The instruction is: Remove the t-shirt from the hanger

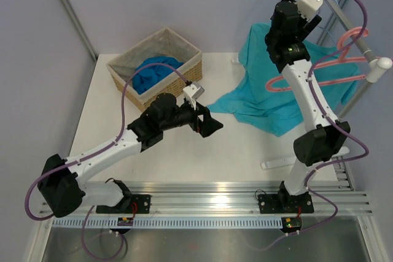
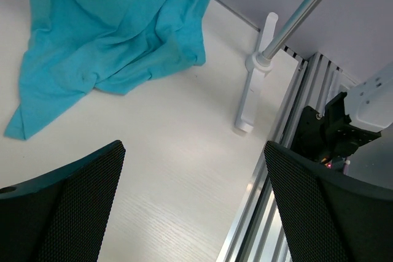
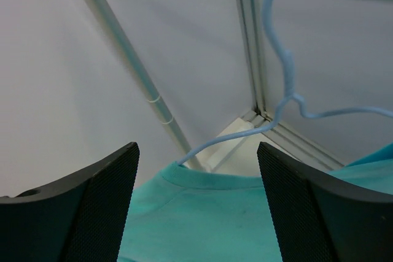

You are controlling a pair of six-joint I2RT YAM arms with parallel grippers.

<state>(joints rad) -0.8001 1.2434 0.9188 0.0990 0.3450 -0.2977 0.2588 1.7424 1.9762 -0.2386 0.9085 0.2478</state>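
removal barely begun: t-shirt (image 1: 270, 99) hangs on the hanger (image 3: 279, 59), hem on the tabletop (image 1: 233, 151) below it, right jaws spread at the collar just under the hanger hook, left jaws spread well below; next likely pinch collar, slip it off.

Overhead view; wrist close-ups; shared t-shirt (image 1: 270, 105)

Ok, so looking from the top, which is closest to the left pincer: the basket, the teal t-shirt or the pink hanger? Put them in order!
Starting from the open left pincer:
1. t-shirt: its trailing corner lies just beyond the pincer, spreading off to the right.
2. basket: farther back, on the left.
3. pink hanger: farthest, over at the right edge.
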